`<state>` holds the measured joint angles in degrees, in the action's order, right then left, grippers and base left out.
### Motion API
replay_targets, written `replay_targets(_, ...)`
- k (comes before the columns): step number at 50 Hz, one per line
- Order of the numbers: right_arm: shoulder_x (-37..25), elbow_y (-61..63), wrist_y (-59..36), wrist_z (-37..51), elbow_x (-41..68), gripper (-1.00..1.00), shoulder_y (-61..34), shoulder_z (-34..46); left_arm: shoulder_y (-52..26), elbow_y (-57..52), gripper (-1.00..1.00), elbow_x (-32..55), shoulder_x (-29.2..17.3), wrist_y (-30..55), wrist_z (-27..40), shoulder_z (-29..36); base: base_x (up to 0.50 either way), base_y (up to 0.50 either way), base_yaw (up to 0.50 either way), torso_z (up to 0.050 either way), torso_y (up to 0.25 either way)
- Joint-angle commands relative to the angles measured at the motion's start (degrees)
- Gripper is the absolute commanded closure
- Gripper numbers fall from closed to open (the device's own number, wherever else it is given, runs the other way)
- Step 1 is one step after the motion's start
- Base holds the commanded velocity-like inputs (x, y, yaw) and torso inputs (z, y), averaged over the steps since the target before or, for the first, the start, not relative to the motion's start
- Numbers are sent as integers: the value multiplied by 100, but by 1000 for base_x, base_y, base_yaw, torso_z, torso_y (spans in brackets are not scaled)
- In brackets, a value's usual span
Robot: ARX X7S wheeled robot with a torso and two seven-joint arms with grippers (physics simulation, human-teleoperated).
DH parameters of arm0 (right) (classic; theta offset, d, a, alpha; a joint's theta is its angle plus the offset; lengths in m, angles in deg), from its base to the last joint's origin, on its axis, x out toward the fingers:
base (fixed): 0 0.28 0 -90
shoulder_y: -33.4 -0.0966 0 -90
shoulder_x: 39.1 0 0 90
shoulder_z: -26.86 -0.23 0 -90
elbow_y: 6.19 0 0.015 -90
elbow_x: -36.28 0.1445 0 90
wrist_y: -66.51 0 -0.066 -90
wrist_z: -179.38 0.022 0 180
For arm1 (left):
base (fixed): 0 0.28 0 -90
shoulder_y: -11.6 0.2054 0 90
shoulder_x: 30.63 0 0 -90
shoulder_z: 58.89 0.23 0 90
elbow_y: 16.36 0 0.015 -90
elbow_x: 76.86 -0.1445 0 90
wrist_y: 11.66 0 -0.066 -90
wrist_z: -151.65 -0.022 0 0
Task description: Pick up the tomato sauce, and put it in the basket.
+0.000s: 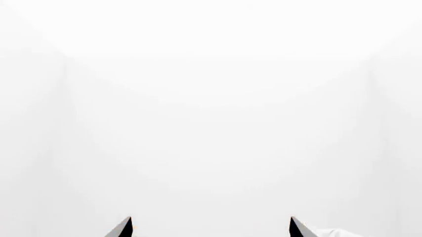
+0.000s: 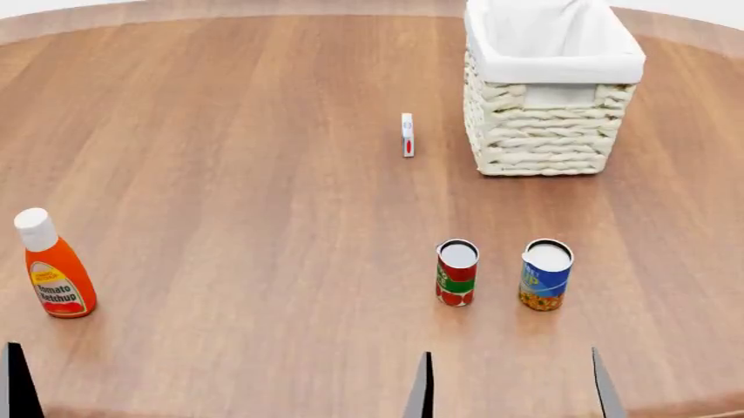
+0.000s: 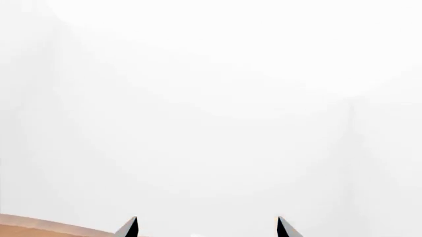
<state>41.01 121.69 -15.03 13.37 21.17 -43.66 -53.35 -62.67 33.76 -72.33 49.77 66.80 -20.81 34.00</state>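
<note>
Round wooden table, seen from above, carrying every object in the scene. Wicker basket with a white cloth liner folded over its rim, standing at the far side of the table, well beyond the right gripper and slightly to its right. Ketchup bottle, orange-red with a white cap, upright, just beyond the single visible fingertip of the left gripper at the table's near left edge.

Tomato sauce, a small can with a silver lid and a red-and-green label, upright, a short way ahead of the right gripper and nearly in line with its left fingertip, well apart from the basket. Blue-and-yellow can, upright, just beside the tomato sauce on its right, ahead of the right gripper's other fingertip; the two cans do not touch. Small white carton, upright, far ahead of the right gripper, just left of the basket.

Both grippers have their dark fingertips spread wide with nothing between them; each wrist view shows the two tips against a pale blank background, the right one also a strip of the table at its lower left.
</note>
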Motion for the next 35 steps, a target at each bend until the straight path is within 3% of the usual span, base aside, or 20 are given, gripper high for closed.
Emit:
replay_targets(1, -87, 310, 58, 93, -171, -100, 162, 29, 159, -260, -100, -30, -53, -118, 91, 20, 0, 0, 0, 0, 0)
replay_targets(24, -153, 194, -28, 197, -9, -100, 68, 59, 78, -166, -100, 21, -151, -81, 209, 93, 4, 0, 0, 0, 0)
replay_targets(35, -216, 106, 53, 267, 67, -100, 90, 74, 83, -143, -100, -13, -194, -98, 258, 139, 178, 0, 0, 0, 0)
